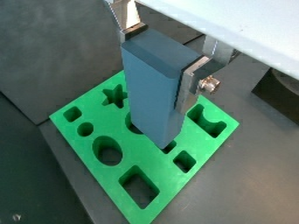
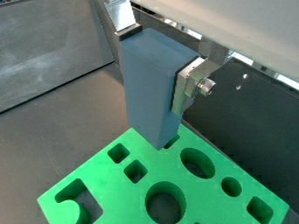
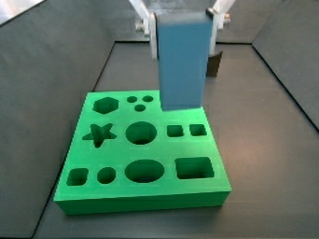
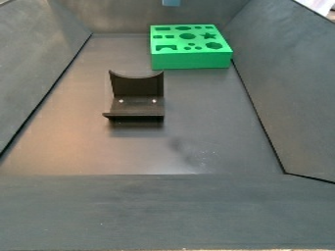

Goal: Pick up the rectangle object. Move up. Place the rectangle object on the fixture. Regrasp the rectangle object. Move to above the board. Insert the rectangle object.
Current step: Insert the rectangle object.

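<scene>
Claw is clamped on the rectangle object, silver fingers pressing its two opposite narrow sides near the upper end, so the plates are only as far apart as the block is wide. Block hangs upright, long axis vertical, straight down from the claw; same grip shows in both wrist views and in a side view. Directly below the claw is the board, bright green slab lying flat on the dark floor. Block's lower end sits over the middle of the board, near a round cut-out and between the star cut-out and the notched cut-out on the far side; cannot tell whether the tip touches the board or is just above it. In a side view the block's lower end overlaps the board behind the round and small square holes. In a side view the fixture stands on the floor well apart from the board, dark L-shaped bracket on a base plate, nothing on it; claw does not show in that view, and only a sliver of the block does, at the top edge. Grey walls surround the floor.
</scene>
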Controlling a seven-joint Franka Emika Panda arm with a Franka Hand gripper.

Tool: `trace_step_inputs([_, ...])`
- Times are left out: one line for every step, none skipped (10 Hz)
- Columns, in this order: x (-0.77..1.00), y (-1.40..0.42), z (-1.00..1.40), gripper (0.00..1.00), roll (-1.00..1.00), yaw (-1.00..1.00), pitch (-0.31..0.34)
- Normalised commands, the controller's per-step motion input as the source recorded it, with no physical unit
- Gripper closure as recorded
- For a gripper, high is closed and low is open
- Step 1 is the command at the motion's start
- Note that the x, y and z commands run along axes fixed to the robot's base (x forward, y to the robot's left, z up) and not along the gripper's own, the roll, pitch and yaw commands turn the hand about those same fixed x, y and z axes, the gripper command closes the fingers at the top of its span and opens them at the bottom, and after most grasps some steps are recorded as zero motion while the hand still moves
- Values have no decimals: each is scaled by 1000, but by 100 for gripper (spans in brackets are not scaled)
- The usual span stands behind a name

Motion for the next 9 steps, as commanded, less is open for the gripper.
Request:
trace_step_inputs([486, -566, -309, 100, 236, 186, 3])
trace_step_inputs([540, -594, -320, 100, 201, 171, 0])
trace_step_inputs([586, -574, -383, 100, 186, 146, 0])
trace_step_inputs([514, -511, -491, 100, 157, 117, 0])
trace_step_inputs([480, -509, -506, 100, 154, 114, -1])
trace_step_inputs([383, -514, -511, 100, 117, 31, -49])
trace_step_inputs([383, -517, -497, 100, 111, 14, -51])
trace_step_inputs([363, -511, -500, 100, 116, 17, -57])
trace_step_inputs([300, -491, -503, 100, 126, 29, -60])
